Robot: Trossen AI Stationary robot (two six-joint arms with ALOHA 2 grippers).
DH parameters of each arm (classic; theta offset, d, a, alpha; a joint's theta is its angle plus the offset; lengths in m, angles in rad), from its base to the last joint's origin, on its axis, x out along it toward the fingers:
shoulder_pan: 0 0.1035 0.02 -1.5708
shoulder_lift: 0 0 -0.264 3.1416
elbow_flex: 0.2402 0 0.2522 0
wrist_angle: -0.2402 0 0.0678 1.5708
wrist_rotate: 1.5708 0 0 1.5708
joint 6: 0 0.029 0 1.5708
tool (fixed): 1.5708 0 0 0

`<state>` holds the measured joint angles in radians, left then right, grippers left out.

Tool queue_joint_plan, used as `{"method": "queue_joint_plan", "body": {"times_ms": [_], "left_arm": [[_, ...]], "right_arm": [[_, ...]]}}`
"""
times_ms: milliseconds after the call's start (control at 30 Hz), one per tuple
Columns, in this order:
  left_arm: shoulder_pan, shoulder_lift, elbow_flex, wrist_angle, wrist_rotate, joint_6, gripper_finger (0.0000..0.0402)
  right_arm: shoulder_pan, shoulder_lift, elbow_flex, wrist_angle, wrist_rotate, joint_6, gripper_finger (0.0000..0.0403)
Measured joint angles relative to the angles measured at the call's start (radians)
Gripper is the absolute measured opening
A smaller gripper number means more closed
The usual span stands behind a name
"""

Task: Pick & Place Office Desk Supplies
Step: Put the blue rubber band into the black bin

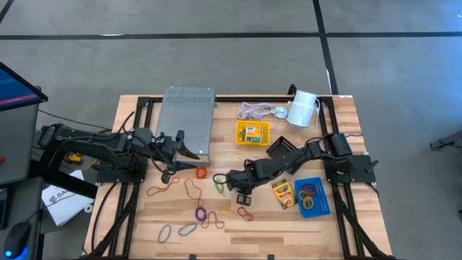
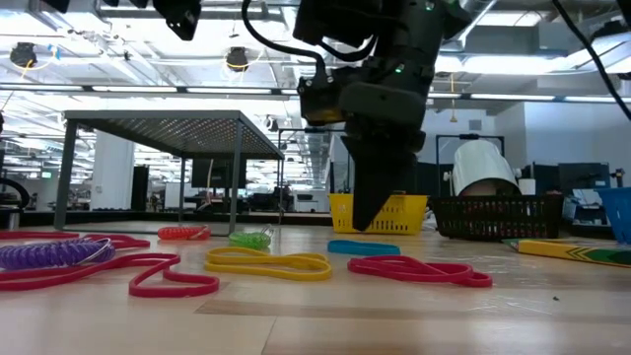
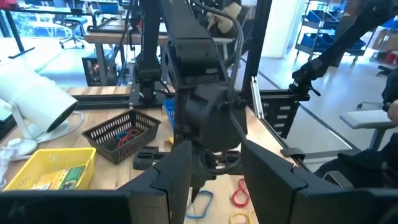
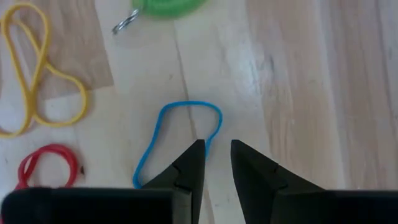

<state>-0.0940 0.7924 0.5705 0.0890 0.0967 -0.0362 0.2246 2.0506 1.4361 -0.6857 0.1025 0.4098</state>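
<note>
Blue rubber band lies flat on the wooden counter right at my right end effector, its tips slightly apart over one side, so I should press down until one tip slips under the strand before pinching.

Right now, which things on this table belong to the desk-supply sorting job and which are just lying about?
Part of the job:
rubber bands
crayon box
yellow tray
blue tray
black mesh tray

Lying about:
white cord
white cylinder
grey perforated stand
</note>
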Motion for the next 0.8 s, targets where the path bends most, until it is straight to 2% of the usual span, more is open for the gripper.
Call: {"method": "queue_joint_plan", "body": {"times_ms": [333,633,800], "left_arm": [[0.000,0.015,0.000,0.005,0.000,0.004,0.0138],[0.000,0.014,0.000,0.005,0.001,0.005,0.0137],[0.000,0.014,0.001,0.005,0.001,0.005,0.0136]], "right_arm": [[-0.002,0.000,0.000,0.011,-0.059,-0.018,0.0080],[0.004,0.054,0.004,0.017,-0.074,0.006,0.0151],[0.005,0.071,0.005,0.016,-0.051,0.009,0.0158]]}}
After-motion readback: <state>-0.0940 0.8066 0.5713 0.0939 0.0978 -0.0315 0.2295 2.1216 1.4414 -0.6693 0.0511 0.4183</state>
